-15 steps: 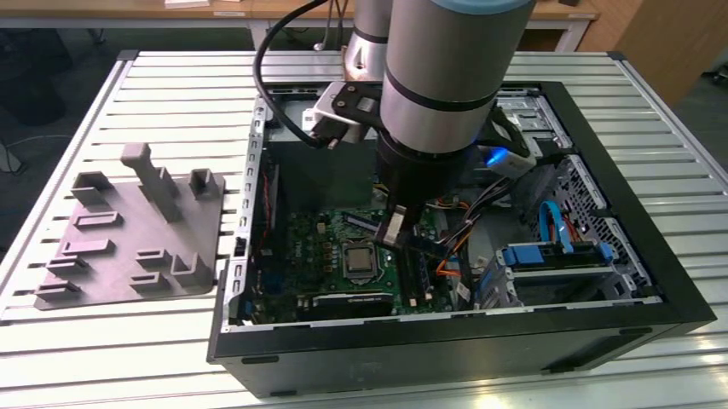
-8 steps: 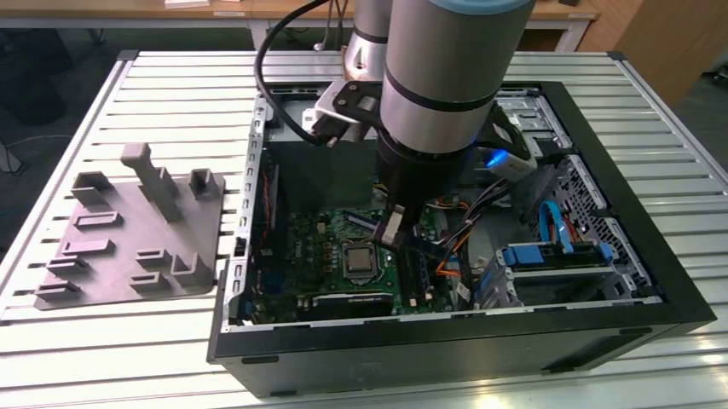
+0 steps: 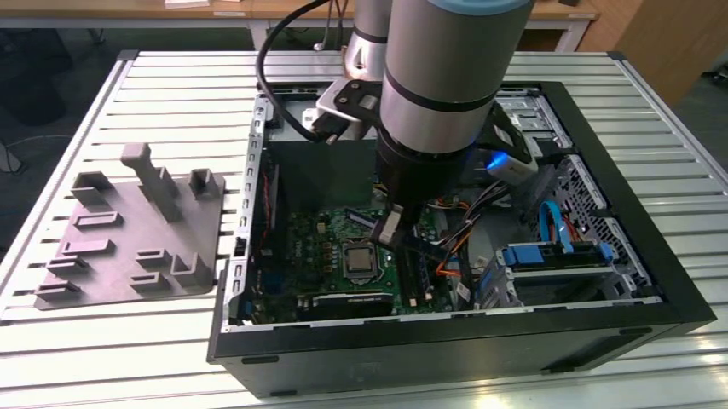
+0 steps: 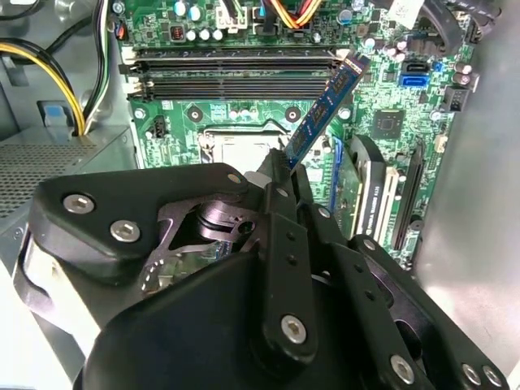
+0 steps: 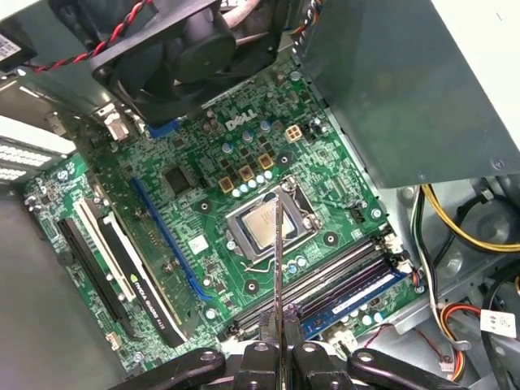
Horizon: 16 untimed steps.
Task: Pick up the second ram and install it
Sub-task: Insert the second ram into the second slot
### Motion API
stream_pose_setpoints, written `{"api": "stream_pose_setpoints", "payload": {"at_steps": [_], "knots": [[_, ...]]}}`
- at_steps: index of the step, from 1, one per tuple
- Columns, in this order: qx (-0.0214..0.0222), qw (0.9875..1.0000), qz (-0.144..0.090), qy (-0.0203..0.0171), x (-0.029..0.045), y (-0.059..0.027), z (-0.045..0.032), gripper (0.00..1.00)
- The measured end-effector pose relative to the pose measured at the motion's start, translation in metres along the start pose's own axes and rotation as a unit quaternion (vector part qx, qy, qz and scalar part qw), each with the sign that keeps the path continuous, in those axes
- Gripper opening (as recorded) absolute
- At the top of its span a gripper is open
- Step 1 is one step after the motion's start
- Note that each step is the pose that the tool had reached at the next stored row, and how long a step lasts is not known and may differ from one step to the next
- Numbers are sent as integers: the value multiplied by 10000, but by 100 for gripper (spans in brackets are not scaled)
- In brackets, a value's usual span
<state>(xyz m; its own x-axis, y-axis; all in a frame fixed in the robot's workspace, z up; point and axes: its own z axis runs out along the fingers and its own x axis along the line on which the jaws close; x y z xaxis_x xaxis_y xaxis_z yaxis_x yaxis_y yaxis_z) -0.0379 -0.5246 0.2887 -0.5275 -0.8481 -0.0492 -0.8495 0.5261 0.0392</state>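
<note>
The claw (image 4: 280,180) is clamped on the second ram (image 4: 323,112), which juts out from its tips inside the computer case (image 3: 637,256). Pickup looks done. The stick hangs over the motherboard (image 4: 390,122), near the memory slots (image 4: 236,80), not yet seated.

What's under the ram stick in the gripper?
The second ram, clamped in the gripper, hangs over the green motherboard, above its processor socket and memory slots. The gripper body hides the board beneath it.
</note>
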Motion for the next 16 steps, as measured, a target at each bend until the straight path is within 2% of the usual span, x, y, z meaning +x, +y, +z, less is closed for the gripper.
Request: {"api": "stream_pose_setpoints", "payload": {"at_steps": [16], "knots": [[18, 9993, 372, -14, 0, 0, 2, 14]]}}
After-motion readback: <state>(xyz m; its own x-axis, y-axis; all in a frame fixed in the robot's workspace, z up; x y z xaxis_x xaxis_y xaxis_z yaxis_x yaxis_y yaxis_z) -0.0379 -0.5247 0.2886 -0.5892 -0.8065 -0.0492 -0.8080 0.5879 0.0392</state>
